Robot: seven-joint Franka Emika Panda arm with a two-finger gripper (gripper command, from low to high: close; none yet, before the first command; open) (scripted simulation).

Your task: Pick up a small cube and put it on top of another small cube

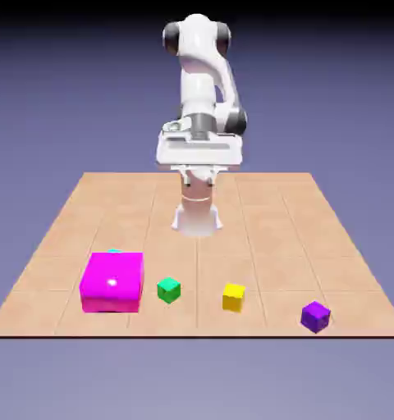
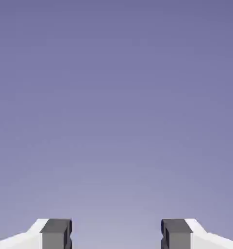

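Gripper [image 2: 116,236] raised, jaws wide, empty. Purple cube [image 1: 315,316], yellow cube [image 1: 233,296], green cube [image 1: 169,289] apart on table [image 1: 258,205].

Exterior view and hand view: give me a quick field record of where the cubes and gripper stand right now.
gripper: open, nothing between the fingertips, raised near the base, far from the cubes
purple cube: on table, front edge, exterior view's right
yellow cube: on table, apart from the others
green cube: beside the magenta block, not touching
stacking: not yet begun
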